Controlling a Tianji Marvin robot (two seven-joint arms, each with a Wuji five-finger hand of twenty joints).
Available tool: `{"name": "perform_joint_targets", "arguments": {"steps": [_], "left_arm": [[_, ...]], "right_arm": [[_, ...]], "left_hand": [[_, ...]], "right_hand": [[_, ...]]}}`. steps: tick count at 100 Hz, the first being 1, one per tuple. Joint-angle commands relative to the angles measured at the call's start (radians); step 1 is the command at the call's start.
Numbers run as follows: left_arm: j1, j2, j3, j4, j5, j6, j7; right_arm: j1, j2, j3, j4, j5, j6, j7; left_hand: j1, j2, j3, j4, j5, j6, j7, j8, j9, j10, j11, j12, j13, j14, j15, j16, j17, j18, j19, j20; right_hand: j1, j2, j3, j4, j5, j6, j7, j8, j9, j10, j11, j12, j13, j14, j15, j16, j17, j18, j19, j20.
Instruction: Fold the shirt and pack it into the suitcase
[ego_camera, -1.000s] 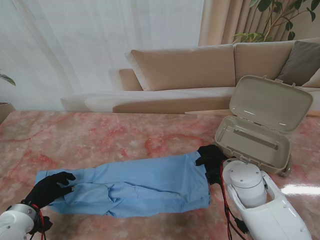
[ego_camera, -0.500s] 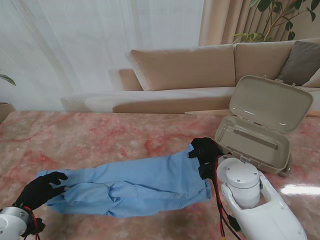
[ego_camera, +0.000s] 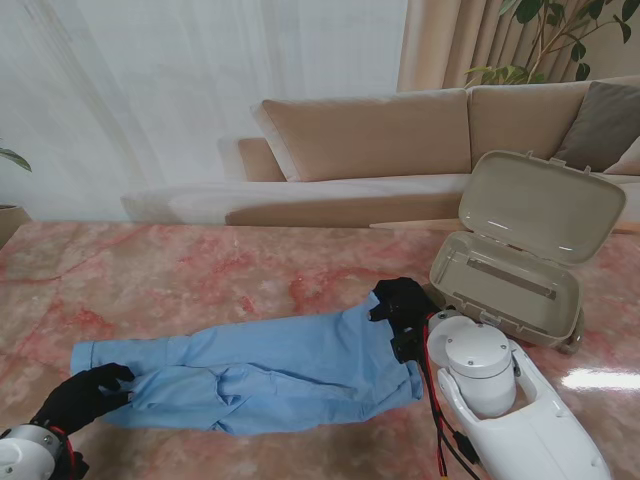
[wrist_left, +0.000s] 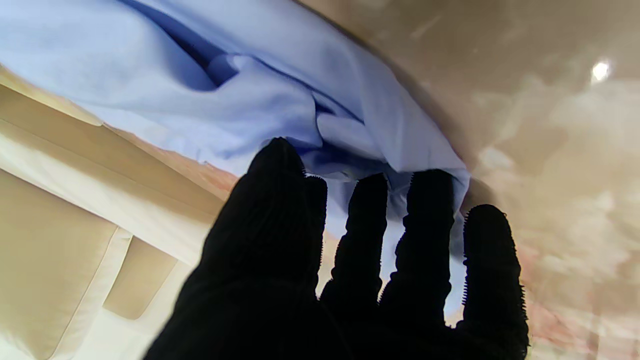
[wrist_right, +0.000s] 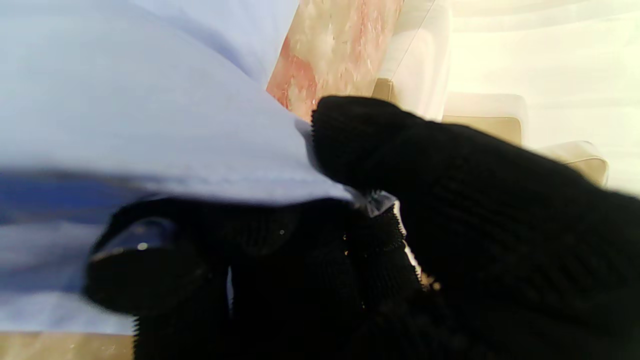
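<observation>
A light blue shirt (ego_camera: 270, 365) lies in a long strip across the pink marble table (ego_camera: 200, 270). My right hand (ego_camera: 402, 305), in a black glove, is shut on the shirt's right end and holds that edge raised off the table. In the right wrist view the thumb and fingers (wrist_right: 380, 210) pinch the cloth (wrist_right: 125, 125). My left hand (ego_camera: 85, 395) sits at the shirt's left end, nearer to me, with its fingers apart. In the left wrist view the fingertips (wrist_left: 425, 200) reach the shirt's rumpled edge (wrist_left: 250, 100) without closing on it. The beige suitcase (ego_camera: 505, 290) stands open at the right.
The suitcase lid (ego_camera: 540, 205) leans back toward a beige sofa (ego_camera: 370, 135) beyond the table's far edge. My white right forearm (ego_camera: 500, 410) fills the near right corner, just nearer to me than the suitcase. A potted plant (ego_camera: 560, 30) stands behind the sofa.
My right hand has moved left and farther from me, lifting the shirt's right end. My left hand has moved slightly toward me and down, still at the shirt's left end.
</observation>
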Motion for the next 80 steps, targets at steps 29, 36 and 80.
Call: {"name": "perform_joint_targets", "arguments": {"steps": [29, 36, 80], "left_arm": [[-0.053, 0.023, 0.067, 0.055, -0.026, -0.017, -0.097], [-0.059, 0.026, 0.076, 0.059, -0.025, -0.021, -0.107], [-0.108, 0.041, 0.127, 0.106, -0.043, -0.039, -0.167]], "right_arm": [[0.014, -0.017, -0.011, -0.027, 0.023, -0.003, -0.035], [0.018, -0.020, -0.015, -0.031, 0.027, -0.004, -0.043], [0.063, -0.046, -0.067, -0.053, 0.080, -0.017, -0.114]], "left_hand": [[0.020, 0.025, -0.011, 0.023, 0.005, 0.011, -0.001, -0.010, -0.007, -0.002, -0.008, -0.002, -0.008, 0.027, -0.030, -0.028, -0.004, 0.026, 0.004, 0.001], [0.021, 0.024, -0.012, 0.023, 0.006, 0.011, -0.001, -0.010, -0.006, -0.001, -0.007, -0.002, -0.009, 0.028, -0.030, -0.028, -0.005, 0.026, 0.004, 0.001], [0.021, 0.029, -0.011, 0.025, 0.001, 0.013, -0.006, -0.011, -0.009, 0.000, -0.007, -0.002, -0.009, 0.028, -0.029, -0.027, -0.005, 0.025, 0.004, 0.003]], "right_hand": [[0.040, -0.043, 0.063, 0.054, 0.037, 0.023, 0.047, 0.014, 0.069, 0.043, 0.065, 0.012, 0.026, -0.064, 0.057, 0.028, 0.048, -0.012, 0.103, 0.036], [0.041, -0.045, 0.067, 0.062, 0.040, 0.027, 0.048, 0.015, 0.074, 0.045, 0.069, 0.012, 0.025, -0.060, 0.088, 0.042, 0.059, -0.048, 0.152, 0.056], [0.039, -0.044, 0.071, 0.075, 0.046, 0.036, 0.052, 0.018, 0.081, 0.041, 0.076, 0.013, 0.025, -0.072, 0.099, 0.048, 0.061, -0.064, 0.171, 0.066]]}}
